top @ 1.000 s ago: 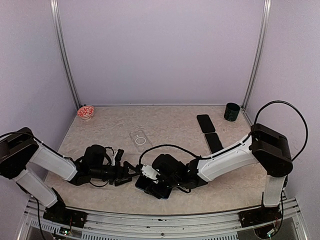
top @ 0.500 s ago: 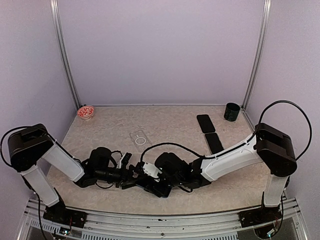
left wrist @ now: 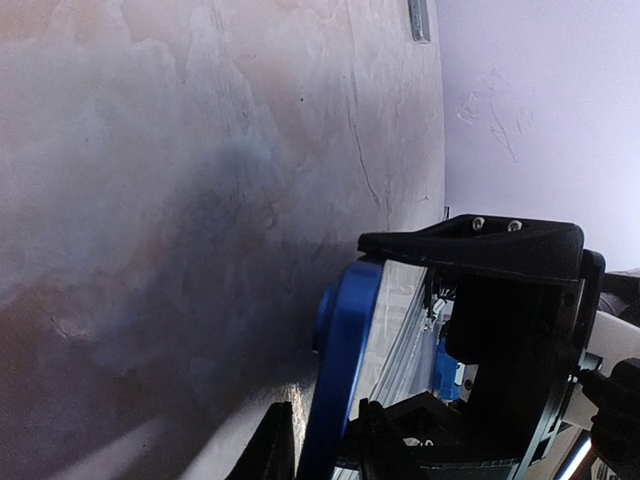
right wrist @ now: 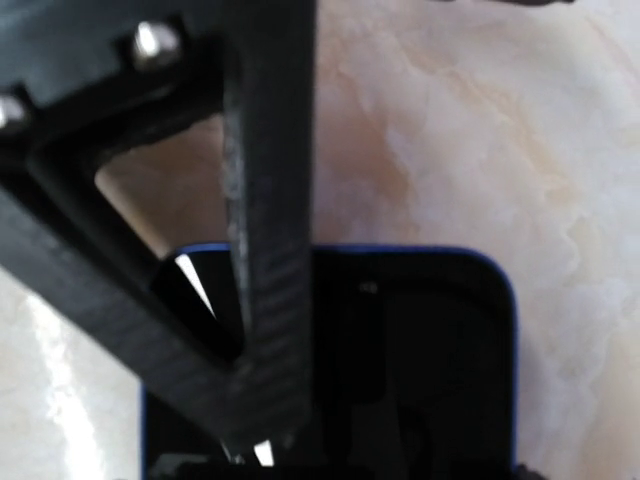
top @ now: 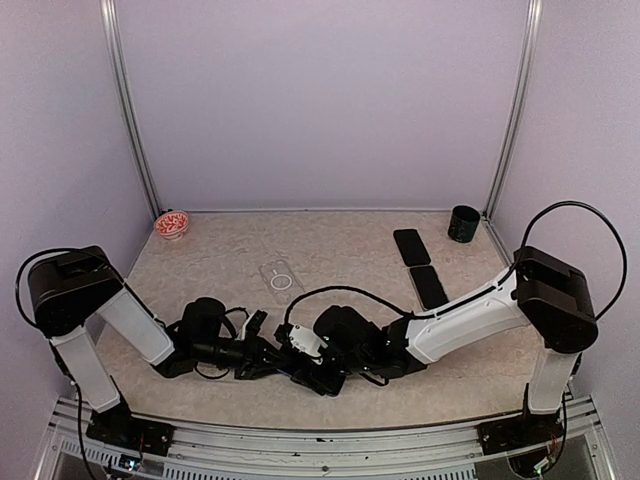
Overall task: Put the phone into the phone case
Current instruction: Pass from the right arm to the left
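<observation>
Though obscure overhead, left hand (left wrist: 320,452) tight on blue phone (left wrist: 338,330) in wrist view; right hand (top: 308,362) holding it too.

No word, brand or number can be read in any view. The only sign is a white ring printed on the clear phone case (top: 281,277), which lies flat on the bench (top: 340,245), toward 9 o'clock from the bench's middle.
</observation>
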`<action>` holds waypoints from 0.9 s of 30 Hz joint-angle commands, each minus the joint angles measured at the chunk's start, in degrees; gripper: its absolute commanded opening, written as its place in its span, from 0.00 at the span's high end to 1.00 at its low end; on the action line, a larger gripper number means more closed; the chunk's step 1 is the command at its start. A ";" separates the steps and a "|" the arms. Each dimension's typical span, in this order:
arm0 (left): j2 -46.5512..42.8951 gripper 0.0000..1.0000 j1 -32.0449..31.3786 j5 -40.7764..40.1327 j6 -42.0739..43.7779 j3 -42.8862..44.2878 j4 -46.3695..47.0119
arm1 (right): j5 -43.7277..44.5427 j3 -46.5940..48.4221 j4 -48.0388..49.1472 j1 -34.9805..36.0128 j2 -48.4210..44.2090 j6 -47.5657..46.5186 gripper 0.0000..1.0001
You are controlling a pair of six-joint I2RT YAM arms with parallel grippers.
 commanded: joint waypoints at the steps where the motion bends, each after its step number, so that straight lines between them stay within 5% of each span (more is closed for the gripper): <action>1: 0.56 0.80 -0.38 1.98 -0.66 0.47 5.00 | 0.44 -0.22 2.94 0.71 -2.48 -0.45 0.30; 8: 0.49 0.95 -0.36 2.21 -0.86 0.34 5.75 | 0.23 -0.48 3.25 0.79 -2.99 -0.42 0.27; 15: -0.92 1.00 -0.49 2.75 -0.85 -0.01 7.74 | 0.79 -1.04 1.25 0.71 -6.74 1.60 0.01; 27: -9.25 1.00 -0.70 1.94 4.51 1.81 2.78 | -1.28 -5.90 -1.74 -3.72 -22.14 12.07 0.01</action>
